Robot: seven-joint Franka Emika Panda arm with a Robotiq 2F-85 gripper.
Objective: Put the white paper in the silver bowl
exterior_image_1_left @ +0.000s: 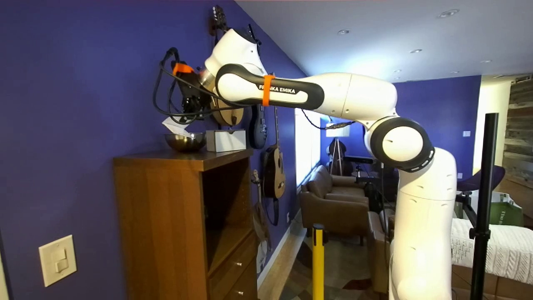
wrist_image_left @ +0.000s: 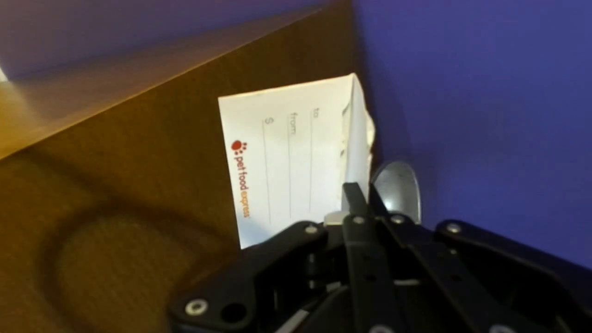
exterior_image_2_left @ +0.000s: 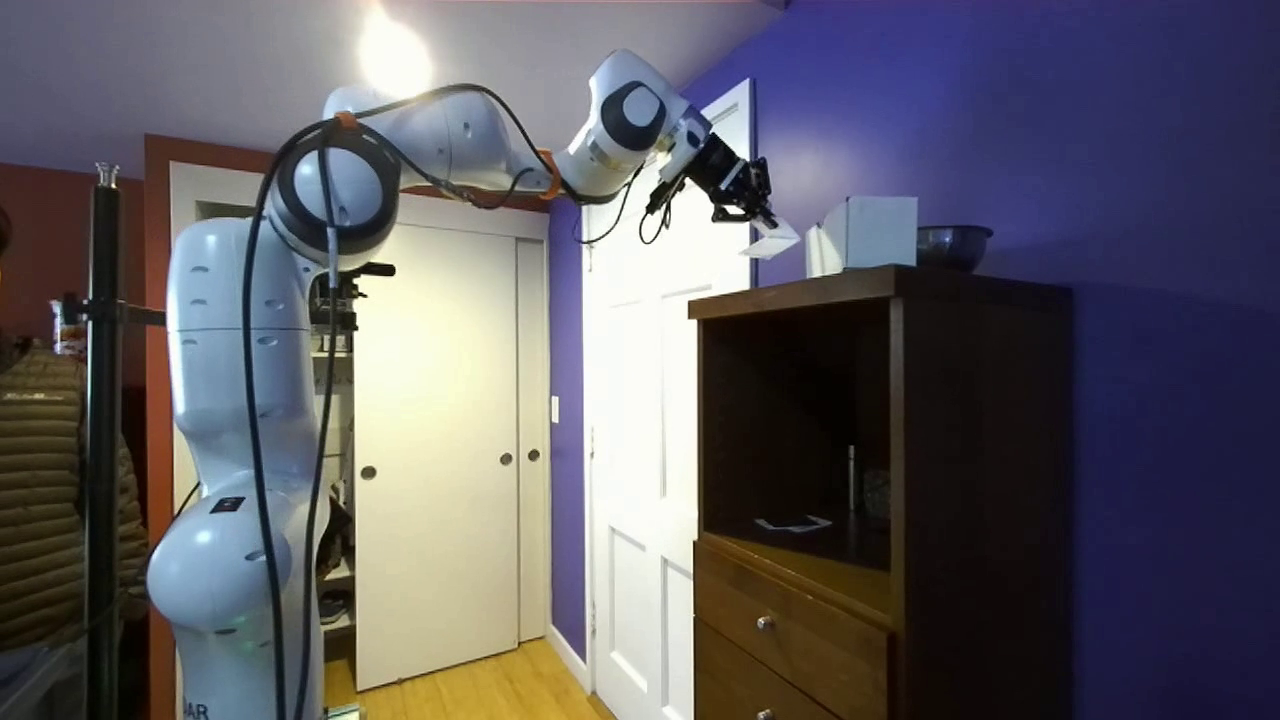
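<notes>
Paper gift-card holder (wrist_image_left: pixel 284 162): white, folded, printed "pet food express" with lines for to, from and $; held in the air above the wooden cabinet (exterior_image_2_left: pixel 985 450).
Robotiq gripper (wrist_image_left: pixel 364 190): jaws pressed together on the holder's narrow flap, the broad printed panel free to one side.
Silver bowl (exterior_image_1_left: pixel 186 143): standing on the cabinet near the purple wall (exterior_image_1_left: pixel 83 104), just beside the white box (exterior_image_1_left: pixel 227 141); in an exterior view the holder's lower part overlaps the bowl's rim, though whether they touch cannot be told.
Holder's progress: gripped and clear of the cabinet top, so the pick-up looks done.
Bowl's wait: the placing is left; in the wrist view the bowl lies on the far side of the jaws from the printed panel, so some sideways travel is probably needed before lowering and letting go.
White box: close enough to the bowl that a wide approach might brush it.
</notes>
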